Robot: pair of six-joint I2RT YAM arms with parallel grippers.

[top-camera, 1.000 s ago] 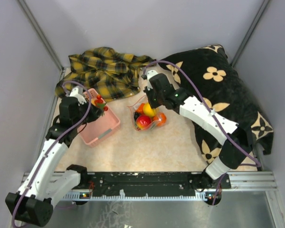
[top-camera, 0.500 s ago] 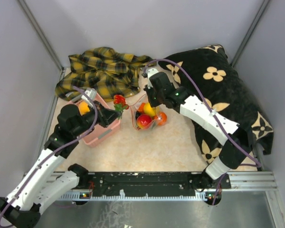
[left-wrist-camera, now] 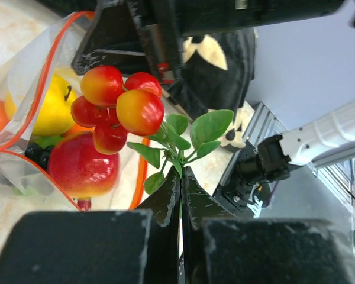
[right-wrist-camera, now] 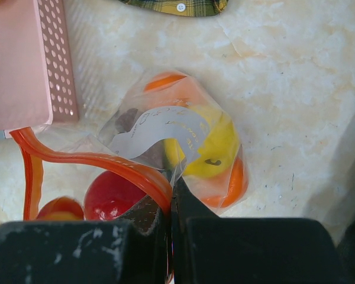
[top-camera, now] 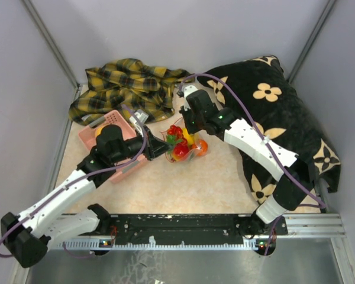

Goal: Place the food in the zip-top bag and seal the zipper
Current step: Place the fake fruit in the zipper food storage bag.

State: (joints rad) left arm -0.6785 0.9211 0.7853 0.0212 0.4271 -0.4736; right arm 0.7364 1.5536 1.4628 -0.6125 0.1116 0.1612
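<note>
The only writing in view is faint grey print on the white label patch (right-wrist-camera: pixel 165 127) of the zip-top bag (right-wrist-camera: pixel 183 148), and it is too small and crumpled to read; nothing else shows a brand or mark. The right gripper (right-wrist-camera: pixel 170 192) has its fingers pressed together on the bag's rim, pinching the plastic right at the red zipper (right-wrist-camera: pixel 100 161), which curves away from the fingers to the left in an open loop. Inside the bag, just beyond those fingers, lie a yellow apple (right-wrist-camera: pixel 216 148), two orange balls (right-wrist-camera: pixel 165 80), a red apple (right-wrist-camera: pixel 109 195) and some dark grapes (left-wrist-camera: pixel 38 155). The left gripper (left-wrist-camera: pixel 180 177) is clamped on the green stem of a cherry sprig (left-wrist-camera: pixel 118 106), whose red-and-yellow fruits and leaves reach out past the fingertips to the bag's open mouth, close to the red and yellow apples. From above, the bag (top-camera: pixel 189 147) lies on the marbled tabletop (top-camera: pixel 183 189) between both grippers, with a pink perforated basket (top-camera: pixel 89 135) to its left, a yellow plaid shirt (top-camera: pixel 127 89) behind and a black flowered cushion (top-camera: pixel 272 112) to its right.
</note>
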